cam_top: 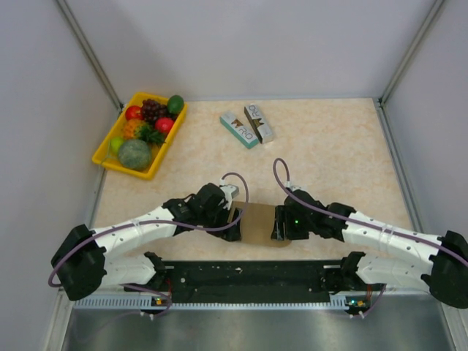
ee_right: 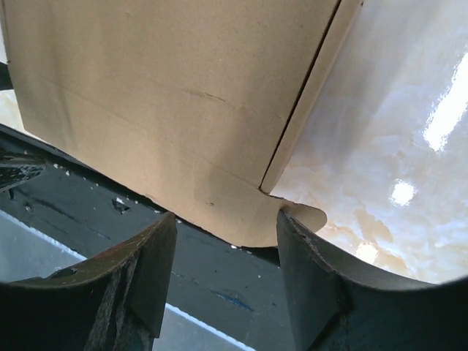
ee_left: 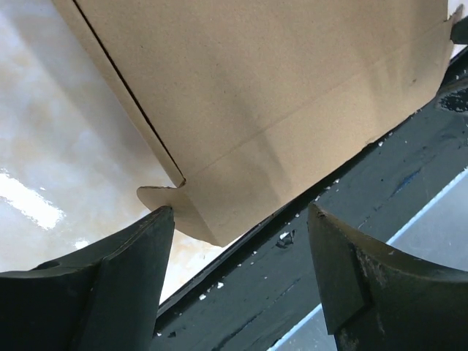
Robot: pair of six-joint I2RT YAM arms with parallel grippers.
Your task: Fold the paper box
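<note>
1. BOX AT CENTRE: The paper box [cam_top: 257,223], a plain brown cardboard die-cut piece, lies on the beige marbled table [cam_top: 344,161]. It sits squarely between the two grippers, just ahead of the arms' bases.

2. LEFT SIDE: The left gripper [cam_top: 235,218] is released, its dark fingers spread wide. The box's lower corner and a small rounded tab [ee_left: 155,196] sit just ahead of its fingertips. Nothing is clamped between the jaws.

3. RIGHT SIDE: The right gripper [cam_top: 279,223] mirrors it, jaws parted and flanking the opposite lower corner. A matching tab [ee_right: 307,213] lies right beside one fingertip. Whether the two touch cannot be told.

4. HOW FAR ALONG: The wrist views show a broad panel crossed by a faint crease, with a slit running down to each tab. The side walls are seen standing and no tab is seen tucked. The job looks to be at a late stage. Only the lid's front flap and its tabs appear left to do.

5. AROUND IT: A black base rail [cam_top: 248,274] runs directly below both sets of fingers, close under the box's near edge. It may crowd any move to get under that edge.

6. FARTHER OUT: Two small printed cartons, one teal [cam_top: 239,129] and one brown-and-white [cam_top: 259,122], lie well beyond the grippers. A yellow plastic tray [cam_top: 121,169] of toy fruit sits far out beyond the left gripper. None of these is near the fold.
</note>
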